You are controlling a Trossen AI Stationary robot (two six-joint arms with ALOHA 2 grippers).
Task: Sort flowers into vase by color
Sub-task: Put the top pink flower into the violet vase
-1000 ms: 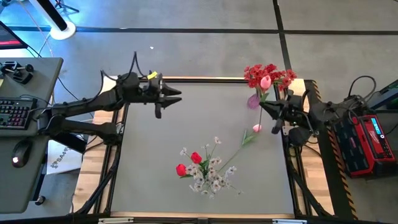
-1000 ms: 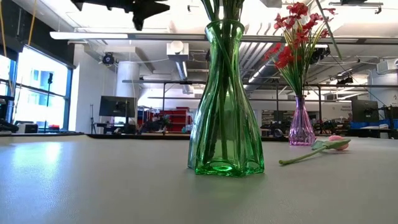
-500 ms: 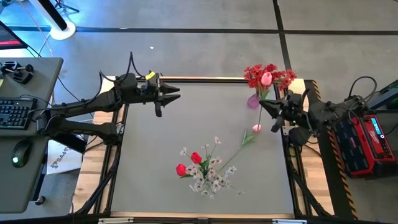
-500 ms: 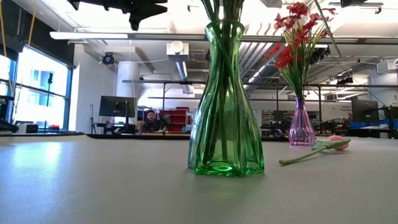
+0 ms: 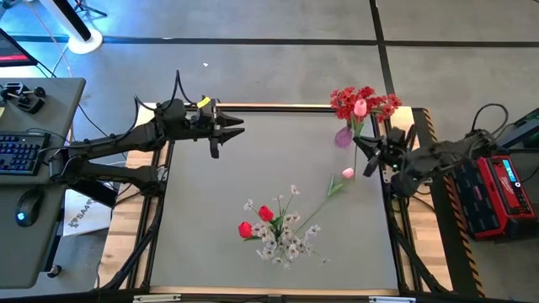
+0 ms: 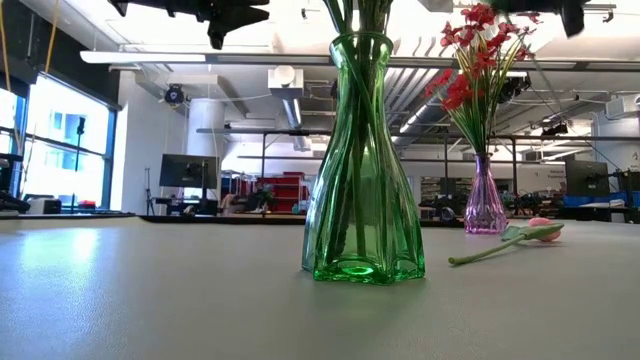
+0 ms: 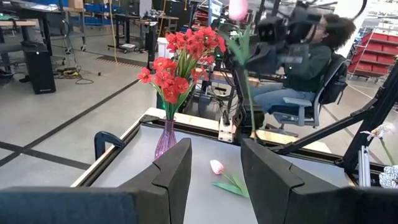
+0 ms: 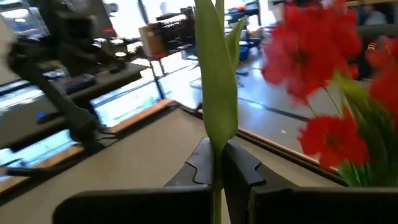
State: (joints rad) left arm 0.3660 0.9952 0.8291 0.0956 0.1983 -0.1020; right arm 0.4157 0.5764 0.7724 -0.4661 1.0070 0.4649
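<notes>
My right gripper [image 5: 369, 156] is shut on a pink tulip [image 5: 360, 107] and holds it up beside the purple vase [image 5: 343, 136], which holds red blossom clusters [image 5: 364, 99]. A second pink tulip [image 5: 346, 173] lies flat on the table, also seen in the low view as the pink tulip [image 6: 530, 233]. The green vase [image 6: 360, 170] stands near the table's middle and holds red tulips [image 5: 255, 220] and white sprays [image 5: 286, 240]. My left gripper [image 5: 229, 130] hangs open over the far left of the table, touching nothing. My right gripper pinches the pink tulip's green stem [image 8: 216, 134] between its two fingers, coming level from the table's right side, fingers across the stem. The left wrist view shows the hold high on the stem, below the blossom [image 7: 238, 7]. The tulip is lifted clear, roughly upright, its stem [image 7: 251, 99] hanging below.
The table is a grey mat in a wooden frame [image 5: 278, 107]. A person [image 7: 311, 59] sits in a chair beyond the table's right side. A desk with a keyboard [image 5: 21, 156] stands left of the table. Open mat lies between the two vases and my left gripper.
My right gripper has sunk a little with the pink tulip beside the purple vase and now shows at the top of the low view. The tulip stays upright in its hold. The tulip on the table and both vases have not moved.
</notes>
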